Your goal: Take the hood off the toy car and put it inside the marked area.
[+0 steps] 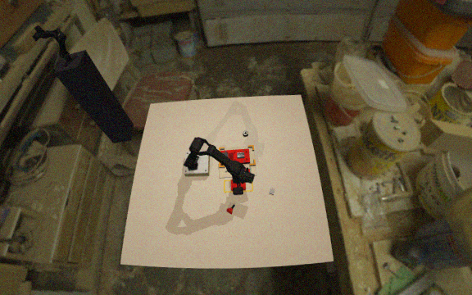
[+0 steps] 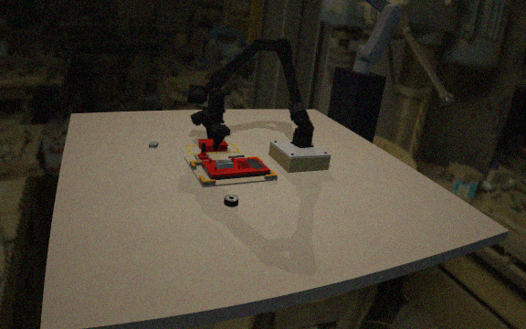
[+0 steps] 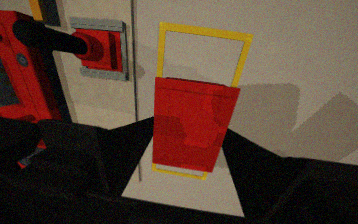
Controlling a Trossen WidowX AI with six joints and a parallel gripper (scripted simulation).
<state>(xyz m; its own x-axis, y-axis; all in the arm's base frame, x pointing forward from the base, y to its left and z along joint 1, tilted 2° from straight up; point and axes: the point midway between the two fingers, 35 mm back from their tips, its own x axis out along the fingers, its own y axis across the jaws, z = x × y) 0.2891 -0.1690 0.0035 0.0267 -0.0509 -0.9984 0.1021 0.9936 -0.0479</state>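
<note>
Top view: pale table [image 1: 187, 246] amid cluttered, dusty workshop.

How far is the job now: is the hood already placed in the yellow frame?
Done: the hood is off the toy car. In hand: the claw grips it low over the yellow-marked area, covering only its near part. Left: set it fully inside, open, and back away.

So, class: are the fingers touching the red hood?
Touching. The wrist view shows the red hood pinched between the dark fingers, one pressed against each side.
</note>
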